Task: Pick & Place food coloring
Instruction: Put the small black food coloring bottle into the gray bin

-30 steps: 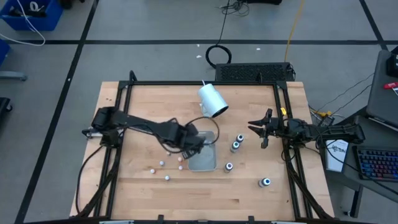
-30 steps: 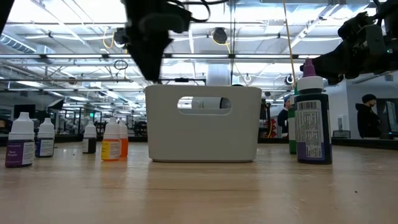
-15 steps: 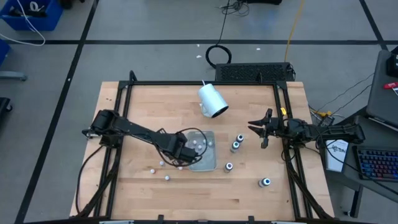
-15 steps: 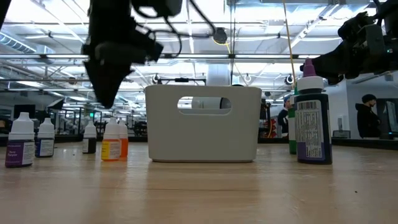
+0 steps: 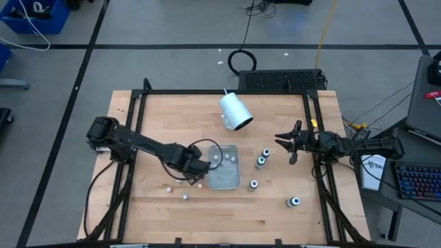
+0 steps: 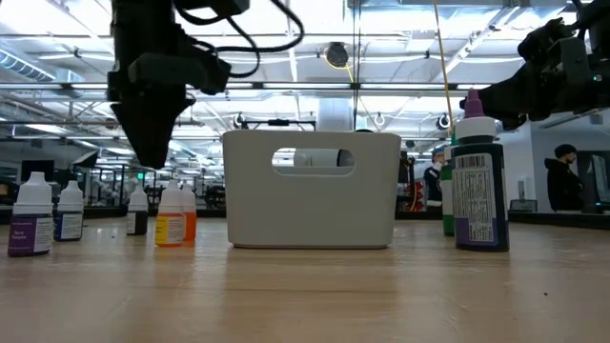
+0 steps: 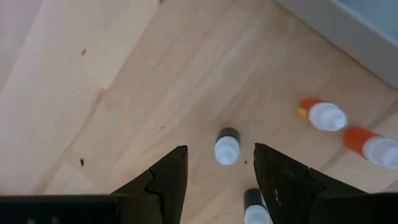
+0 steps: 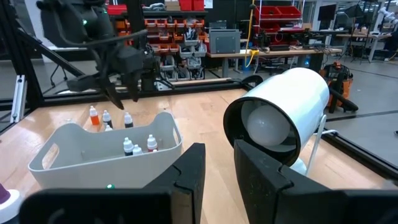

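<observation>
Wooden planking forms the table (image 5: pixel 172 117), and you can take the pale tray (image 5: pixel 224 176) near its middle as your reference for every position below.

1. Left gripper (image 5: pixel 198 167): you will find it just beside the tray's left wall, raised above the tabletop. In the left wrist view its fingers (image 7: pixel 168 177) are spread apart and empty, with a small dark-bodied bottle (image 7: pixel 227 147) standing on the wood below the gap between them.
2. Loose food coloring, left of the tray: note several small white-capped bottles (image 5: pixel 185 197) on the wood. The left wrist view shows two orange ones (image 7: pixel 322 114) standing near the tray's wall, close together.
3. Food coloring inside the tray: you can count a few small bottles (image 8: pixel 128 147) upright within it in the right wrist view.
4. Food coloring, right of the tray: larger dark bottles (image 5: pixel 260 162) stand there, two of them close together, and the farthest (image 5: pixel 294 202) is near the table's right rail.
5. White lamp (image 5: pixel 235 111): it stands with its shade tilted beyond the tray, toward the table's far edge.
6. Right gripper (image 5: pixel 287 143): it waits well to the right of the tray, with its fingers (image 8: pixel 186 171) parted and holding nothing.
</observation>
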Controlling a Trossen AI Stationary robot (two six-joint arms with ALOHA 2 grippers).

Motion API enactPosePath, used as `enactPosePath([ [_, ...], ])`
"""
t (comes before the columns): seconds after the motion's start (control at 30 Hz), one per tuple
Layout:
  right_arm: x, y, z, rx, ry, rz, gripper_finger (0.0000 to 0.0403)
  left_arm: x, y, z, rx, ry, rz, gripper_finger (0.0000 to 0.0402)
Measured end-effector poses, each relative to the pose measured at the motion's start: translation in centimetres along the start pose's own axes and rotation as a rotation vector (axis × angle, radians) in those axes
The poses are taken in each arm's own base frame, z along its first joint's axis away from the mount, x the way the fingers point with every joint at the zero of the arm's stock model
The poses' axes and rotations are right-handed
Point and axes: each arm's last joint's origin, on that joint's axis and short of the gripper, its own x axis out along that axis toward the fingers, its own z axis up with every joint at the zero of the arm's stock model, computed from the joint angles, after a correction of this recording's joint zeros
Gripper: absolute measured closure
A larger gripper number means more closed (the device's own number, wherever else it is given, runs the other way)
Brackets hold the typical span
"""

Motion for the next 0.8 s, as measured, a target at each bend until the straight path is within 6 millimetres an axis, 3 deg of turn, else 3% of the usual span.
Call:
enactPosePath([
  [0.3, 0.0, 0.0, 0.0, 0.000, 0.001, 0.000, 0.0325, 2.2, 0.3, -0.8, -0.013, 0.025, -0.112, 0.0215],
  [0.8, 0.0, 0.0, 0.0, 0.000, 0.000, 0.000, 0.0325, 2.3, 0.3, -0.6, -0.028, -0.013, -0.106, 0.0215],
])
